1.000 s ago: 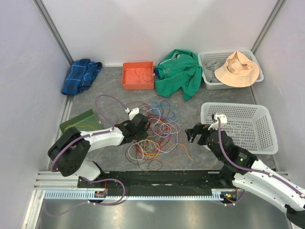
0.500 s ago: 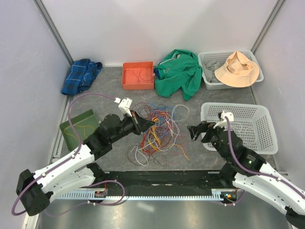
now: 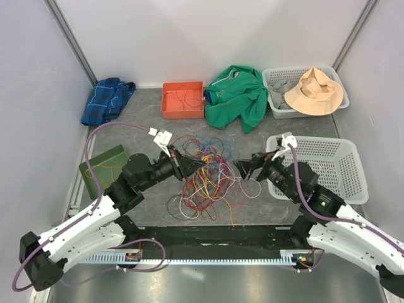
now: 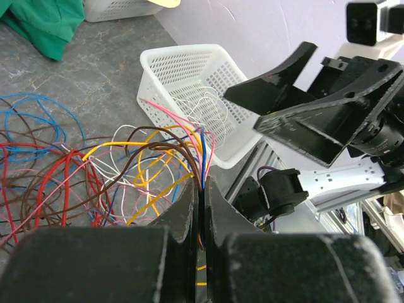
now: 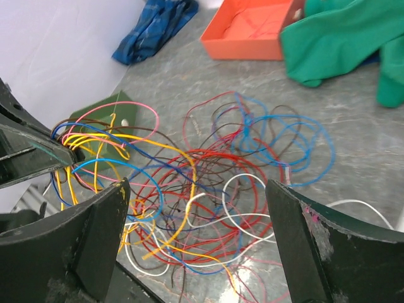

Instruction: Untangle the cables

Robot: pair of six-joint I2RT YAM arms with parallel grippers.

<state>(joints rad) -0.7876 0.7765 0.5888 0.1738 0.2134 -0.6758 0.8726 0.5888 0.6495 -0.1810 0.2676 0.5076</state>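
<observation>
The tangle of cables (image 3: 205,178) lies in the middle of the table (image 3: 142,123), between the two arms, and I'd say the pulling-apart step is in hand. The left gripper (image 4: 202,189) has its jaws pressed together on a small bunch of strands at the left edge of the heap. Brown, blue, pink and yellow ones run into the slit between the jaws, and the loops fan away from it toward the right. The right gripper (image 5: 197,186) faces the heap from the other side, jaws wide apart and holding nothing. From its own camera the red, blue and white loops lie beyond and below its fingers, not between them as far as I can tell. The next move seems to call for the right arm to come in, choose one strand away from the pinched bunch, close on that alone and draw it off while the left anchors the rest. The wires are thin and cross many times, so taking just one looks fiddly, and a pull could drag the whole heap.
</observation>
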